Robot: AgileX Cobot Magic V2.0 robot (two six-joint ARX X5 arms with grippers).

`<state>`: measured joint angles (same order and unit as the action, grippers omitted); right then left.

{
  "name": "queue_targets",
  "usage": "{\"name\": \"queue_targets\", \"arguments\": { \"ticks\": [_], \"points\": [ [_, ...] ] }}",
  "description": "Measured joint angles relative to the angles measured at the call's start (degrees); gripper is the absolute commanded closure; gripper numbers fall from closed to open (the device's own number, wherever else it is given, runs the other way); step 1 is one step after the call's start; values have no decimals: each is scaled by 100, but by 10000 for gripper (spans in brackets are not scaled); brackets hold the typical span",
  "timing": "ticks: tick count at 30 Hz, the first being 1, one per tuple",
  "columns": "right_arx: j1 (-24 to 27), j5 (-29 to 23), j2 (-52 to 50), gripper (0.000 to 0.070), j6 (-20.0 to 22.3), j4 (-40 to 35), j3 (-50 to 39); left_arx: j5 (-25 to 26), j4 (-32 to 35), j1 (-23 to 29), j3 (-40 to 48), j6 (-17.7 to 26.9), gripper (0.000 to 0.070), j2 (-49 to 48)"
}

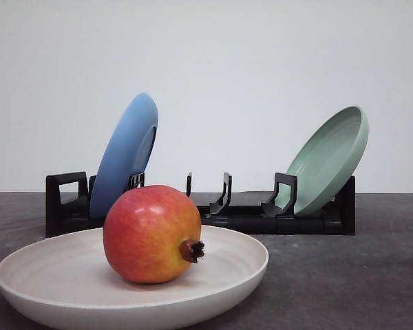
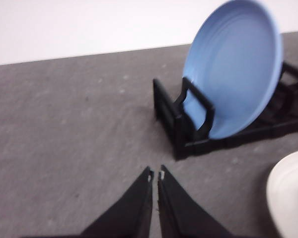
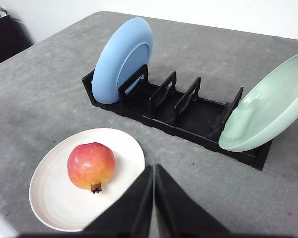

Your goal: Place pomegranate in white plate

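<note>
A pomegranate (image 1: 152,234) sits inside the white plate (image 1: 41,265) at the near edge of the grey bench (image 1: 344,282), its dark brown calyx turned toward the front camera and slightly to the right. The fruit rests a little right of the plate's centre in the front view, touching the plate's floor, with bare rim showing all around it.

Behind the plate stands a black dish rack (image 1: 241,216) with upright dividers. A blue plate (image 1: 127,155) leans in the rack's left end slot, and a pale green plate (image 1: 330,158) leans at the right end; the slots between them hold nothing.

The right claw (image 3: 153,171) hovers above the bench just beside the white plate's rim, its two black fingers pressed together with only a thin seam between them, gripping nothing. From that wrist camera the arm looks down at an angle over the fruit, the white plate and the full length of the rack.

The left claw (image 2: 155,174) is likewise drawn closed, its tips nearly touching, hanging over bare bench near the rack's blue-plate end. The white plate's edge (image 2: 290,198) shows at the side of that view, well apart from the fingertips. Neither claw touches the pomegranate or any plate
</note>
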<state>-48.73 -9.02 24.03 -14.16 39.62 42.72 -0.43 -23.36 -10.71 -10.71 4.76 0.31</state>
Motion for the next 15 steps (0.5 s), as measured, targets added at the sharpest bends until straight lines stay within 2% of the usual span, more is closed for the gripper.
{"name": "queue_targets", "arguments": {
  "ticks": [3, 10, 15],
  "points": [
    [0, 0, 0, 700, -1, 1, 0, 4, 188, 86, 220, 106, 700, -1],
    [0, 0, 0, 700, -1, 0, 0, 20, 1123, 132, 799, 190, 700, -1],
    [0, 0, 0, 700, -1, 1, 0, 20, 1293, 132, 950, 188, 700, -1]
  ]
}}
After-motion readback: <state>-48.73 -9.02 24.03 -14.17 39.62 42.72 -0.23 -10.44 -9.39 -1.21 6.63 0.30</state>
